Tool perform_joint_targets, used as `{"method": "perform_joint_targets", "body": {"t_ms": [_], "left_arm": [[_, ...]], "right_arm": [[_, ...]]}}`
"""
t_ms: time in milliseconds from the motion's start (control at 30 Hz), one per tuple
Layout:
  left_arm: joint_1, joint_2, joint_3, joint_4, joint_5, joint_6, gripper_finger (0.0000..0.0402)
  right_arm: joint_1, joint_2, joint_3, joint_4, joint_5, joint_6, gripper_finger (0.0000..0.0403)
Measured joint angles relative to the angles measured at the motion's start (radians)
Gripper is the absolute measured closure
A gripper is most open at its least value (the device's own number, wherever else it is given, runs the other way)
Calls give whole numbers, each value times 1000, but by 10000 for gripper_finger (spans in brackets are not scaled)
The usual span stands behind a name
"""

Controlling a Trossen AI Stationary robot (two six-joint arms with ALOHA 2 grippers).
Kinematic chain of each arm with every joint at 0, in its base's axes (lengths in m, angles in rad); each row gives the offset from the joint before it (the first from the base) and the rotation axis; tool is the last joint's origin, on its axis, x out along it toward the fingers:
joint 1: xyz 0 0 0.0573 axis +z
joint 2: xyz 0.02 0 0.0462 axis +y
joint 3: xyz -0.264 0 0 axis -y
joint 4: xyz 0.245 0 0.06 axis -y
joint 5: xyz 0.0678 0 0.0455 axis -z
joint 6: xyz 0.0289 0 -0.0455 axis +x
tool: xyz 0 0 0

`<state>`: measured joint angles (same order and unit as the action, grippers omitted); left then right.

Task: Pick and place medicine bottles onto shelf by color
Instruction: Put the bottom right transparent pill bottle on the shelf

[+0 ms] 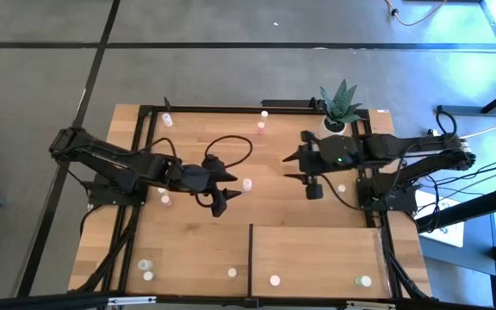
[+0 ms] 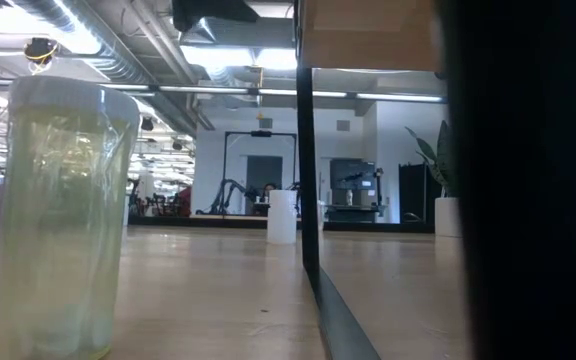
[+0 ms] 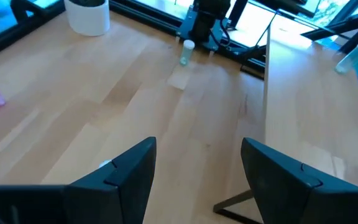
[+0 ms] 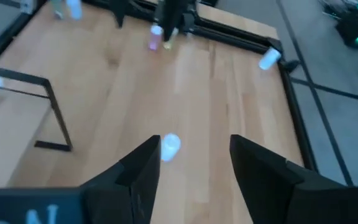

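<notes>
Grey floor (image 1: 231,60) with dark seams surrounds the table; bluish light falls at two o'clock. Across the room, ceiling ducts (image 2: 118,50) and strip lights (image 2: 368,97) run above a dark doorway (image 2: 263,170).

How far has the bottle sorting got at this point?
Early. Two bottles stand on the shelf. Nothing is in hand: the left hand and right hand both hang open and empty mid-table, with a bottle between them. Others remain scattered, some near the plant and at the table's front left.
</notes>
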<state>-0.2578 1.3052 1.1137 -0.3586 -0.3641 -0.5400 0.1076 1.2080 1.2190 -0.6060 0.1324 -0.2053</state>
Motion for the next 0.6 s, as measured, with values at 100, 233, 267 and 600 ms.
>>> {"method": "perform_joint_targets", "body": {"t_ms": [100,233,267,600], "left_arm": [[-7,-15,0,-11,-15,0,173],[-10,-29,0,-19,-21,23,173],[-10,-30,0,-15,-21,30,173],[-9,-30,0,-22,-25,55,173]], "right_arm": [[-24,27,0,46,-46,-43,208],[-43,53,0,100,-50,-35,208],[-46,57,0,104,-56,-35,208],[-46,69,0,127,-78,-3,208]]}}
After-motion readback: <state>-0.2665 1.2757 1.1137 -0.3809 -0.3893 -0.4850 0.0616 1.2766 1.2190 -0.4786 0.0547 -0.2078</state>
